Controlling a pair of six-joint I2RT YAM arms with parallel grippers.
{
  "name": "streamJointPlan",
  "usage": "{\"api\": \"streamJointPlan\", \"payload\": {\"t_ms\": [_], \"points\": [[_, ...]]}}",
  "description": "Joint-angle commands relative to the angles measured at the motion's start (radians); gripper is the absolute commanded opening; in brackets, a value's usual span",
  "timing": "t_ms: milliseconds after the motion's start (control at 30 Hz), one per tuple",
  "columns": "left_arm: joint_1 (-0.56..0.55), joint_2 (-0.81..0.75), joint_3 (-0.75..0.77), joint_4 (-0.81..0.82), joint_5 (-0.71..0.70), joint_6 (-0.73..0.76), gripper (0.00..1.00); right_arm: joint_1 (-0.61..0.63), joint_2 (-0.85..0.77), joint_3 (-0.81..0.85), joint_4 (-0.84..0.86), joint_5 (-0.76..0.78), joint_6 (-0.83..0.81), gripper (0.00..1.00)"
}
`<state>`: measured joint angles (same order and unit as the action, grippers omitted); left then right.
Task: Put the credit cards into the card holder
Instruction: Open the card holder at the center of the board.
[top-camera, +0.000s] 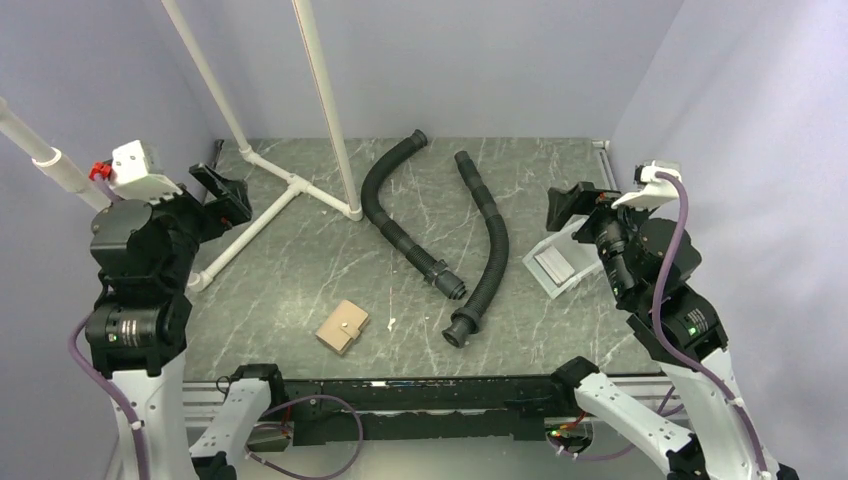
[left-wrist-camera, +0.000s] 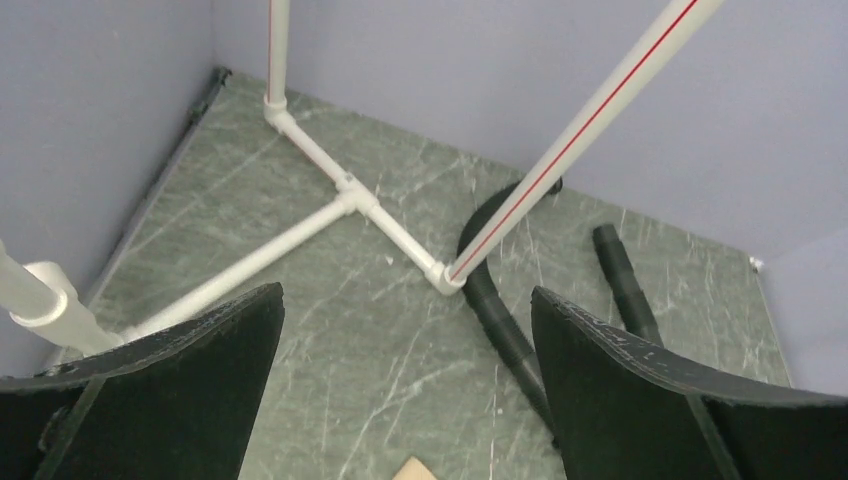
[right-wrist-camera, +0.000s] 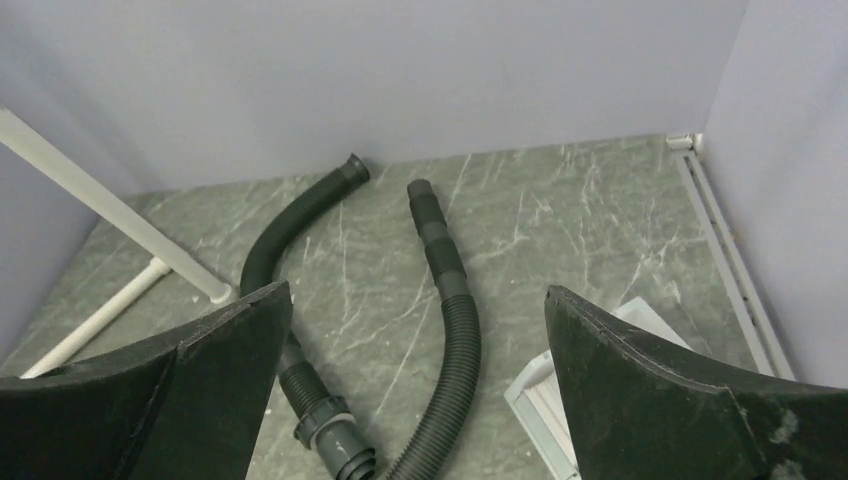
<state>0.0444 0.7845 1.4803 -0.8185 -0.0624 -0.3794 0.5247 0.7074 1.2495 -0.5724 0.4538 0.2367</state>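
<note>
1. Tan and leather-like, the card holder (top-camera: 342, 326) lies closed on the green marbled tabletop (top-camera: 290, 280), near the front edge and left of centre, its snap tab up. Just one corner of it shows at the bottom of the left wrist view.
2. Several whitish credit cards lie overlapping in a shallow white tray (top-camera: 562, 288) on the right side, well apart from the card holder. No card can be made out elsewhere.
3. The left tool (top-camera: 222, 195) hangs raised over the left side, jaws spread wide with nothing between them.
4. The right tool (top-camera: 572, 205) hangs raised near the tray's far end, jaws equally wide and empty.
5. Two black ribbed hoses (top-camera: 395, 215) (top-camera: 488, 250) curve across the middle, between card holder and tray.
6. A white pipe frame (top-camera: 290, 190) stands at the back left.
</note>
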Motion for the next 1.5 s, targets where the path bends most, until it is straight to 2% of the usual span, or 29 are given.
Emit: {"api": "streamJointPlan", "payload": {"t_ms": [0,233,300,367,433,500,567,600,700,767,800,933,1067,1167,1233,1333,1467], "points": [[0.004,0.072,-0.022,-0.116,0.097,0.007,0.99,0.003,0.051,-0.013,-0.036,-0.047,0.043,1.00],[0.005,0.149,-0.191,-0.241,0.333,0.029,0.99,0.003,0.199,-0.129,0.112,-0.364,0.173,1.00],[0.004,0.172,-0.279,-0.235,0.398,0.010,0.99,0.014,0.259,-0.178,0.199,-0.498,0.258,1.00],[0.005,0.196,-0.385,-0.182,0.470,-0.022,0.99,0.075,0.331,-0.240,0.342,-0.599,0.374,1.00],[0.002,0.231,-0.480,-0.114,0.468,-0.066,0.99,0.195,0.426,-0.288,0.509,-0.619,0.477,1.00],[-0.032,0.311,-0.485,-0.112,0.402,-0.109,0.99,0.314,0.534,-0.317,0.650,-0.616,0.600,0.99],[-0.078,0.387,-0.464,-0.100,0.295,-0.150,0.99,0.386,0.648,-0.324,0.779,-0.635,0.684,0.88],[-0.081,0.415,-0.472,-0.078,0.299,-0.162,0.97,0.413,0.699,-0.312,0.789,-0.629,0.712,0.83],[-0.084,0.468,-0.524,-0.008,0.344,-0.210,0.72,0.475,0.796,-0.297,0.790,-0.588,0.767,0.66],[-0.094,0.470,-0.617,0.053,0.363,-0.270,0.64,0.501,0.847,-0.290,0.768,-0.572,0.805,0.56],[-0.105,0.462,-0.657,0.073,0.357,-0.292,0.63,0.513,0.875,-0.289,0.761,-0.575,0.827,0.51],[-0.132,0.397,-0.818,0.161,0.388,-0.380,0.64,0.550,0.967,-0.329,0.836,-0.625,0.887,0.51],[-0.159,0.356,-0.930,0.212,0.423,-0.441,0.63,0.568,1.071,-0.307,0.868,-0.685,0.934,0.45],[-0.168,0.306,-1.005,0.262,0.454,-0.474,0.52,0.573,1.137,-0.281,0.860,-0.679,0.940,0.42],[-0.169,0.265,-1.058,0.323,0.510,-0.516,0.50,0.547,1.169,-0.263,0.854,-0.678,0.933,0.40],[-0.170,0.207,-1.126,0.433,0.557,-0.585,0.50,0.477,1.191,-0.204,0.803,-0.655,0.850,0.39],[-0.171,0.217,-1.154,0.550,0.566,-0.619,0.50,0.390,1.250,-0.036,0.596,-0.685,0.598,0.38]]}}
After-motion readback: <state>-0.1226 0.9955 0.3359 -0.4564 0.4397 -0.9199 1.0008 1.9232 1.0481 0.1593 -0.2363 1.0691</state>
